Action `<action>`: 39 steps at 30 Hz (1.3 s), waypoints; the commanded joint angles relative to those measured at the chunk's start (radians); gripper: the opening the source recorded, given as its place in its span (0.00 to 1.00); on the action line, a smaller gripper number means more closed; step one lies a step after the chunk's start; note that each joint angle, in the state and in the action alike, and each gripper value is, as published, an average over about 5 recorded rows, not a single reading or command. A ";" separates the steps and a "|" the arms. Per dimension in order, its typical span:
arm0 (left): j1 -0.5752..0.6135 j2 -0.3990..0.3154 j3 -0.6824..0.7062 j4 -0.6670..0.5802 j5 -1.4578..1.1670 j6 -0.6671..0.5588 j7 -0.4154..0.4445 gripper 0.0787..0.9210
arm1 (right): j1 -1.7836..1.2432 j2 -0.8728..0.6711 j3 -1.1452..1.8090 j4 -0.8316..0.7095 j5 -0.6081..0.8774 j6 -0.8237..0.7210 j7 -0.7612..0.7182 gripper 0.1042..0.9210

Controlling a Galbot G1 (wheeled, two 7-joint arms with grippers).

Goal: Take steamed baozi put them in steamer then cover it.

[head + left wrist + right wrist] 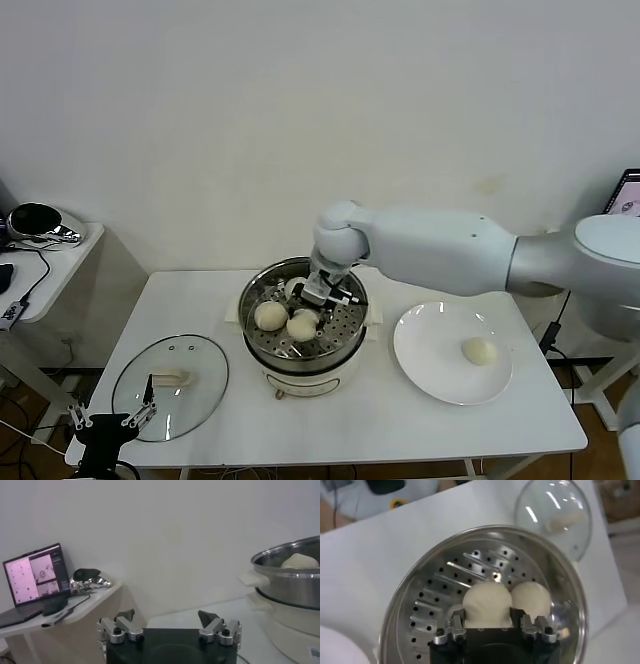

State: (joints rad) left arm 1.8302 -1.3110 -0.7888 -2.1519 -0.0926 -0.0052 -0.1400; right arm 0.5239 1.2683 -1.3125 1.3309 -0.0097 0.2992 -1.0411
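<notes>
The steamer (251, 345) stands mid-table, and I also see it in the right wrist view (405, 597) and the left wrist view (290, 587). My right gripper (318, 300) reaches into it. Its fingers grip both sides of a cream baozi (487, 601) low over the perforated tray. A second baozi (532, 596) lies right beside it. The head view shows both buns, the gripped one (302, 325) and its neighbour (270, 316). Another baozi (480, 350) lies on the white plate (430, 370). My left gripper (110, 420) hangs open and empty off the table's front left corner.
The glass lid (195, 400) with a cream handle lies flat on the table, left of the steamer; it also shows in the right wrist view (555, 515). A side table (60, 260) with a laptop (35, 575) stands at the far left.
</notes>
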 commanded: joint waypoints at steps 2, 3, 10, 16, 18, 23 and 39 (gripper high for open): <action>0.000 -0.001 0.001 0.005 0.000 -0.002 -0.001 0.88 | -0.005 0.041 -0.028 -0.018 -0.078 0.106 -0.008 0.57; 0.000 -0.001 0.001 0.006 0.000 -0.003 -0.001 0.88 | -0.005 0.041 -0.029 -0.016 -0.075 0.103 -0.012 0.57; 0.001 -0.002 0.001 0.009 0.000 -0.007 -0.002 0.88 | -0.001 0.036 -0.044 -0.004 -0.066 0.102 -0.028 0.59; 0.001 -0.002 0.001 0.007 -0.001 -0.007 -0.002 0.88 | 0.017 0.021 -0.034 0.012 -0.029 0.091 -0.018 0.75; 0.001 -0.001 0.000 0.006 -0.001 -0.007 -0.002 0.88 | 0.037 0.007 -0.023 0.020 -0.014 0.080 -0.024 0.81; 0.000 0.003 -0.003 0.003 -0.005 -0.006 -0.002 0.88 | 0.086 -0.066 0.033 0.052 0.008 -0.090 -0.062 0.88; -0.009 0.022 0.006 -0.002 0.001 -0.003 0.001 0.88 | 0.081 -0.568 0.126 0.183 0.128 -0.714 -0.018 0.88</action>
State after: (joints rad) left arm 1.8213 -1.2898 -0.7842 -2.1532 -0.0925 -0.0091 -0.1392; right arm 0.6205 0.9473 -1.2293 1.4651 0.0794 -0.1594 -1.0744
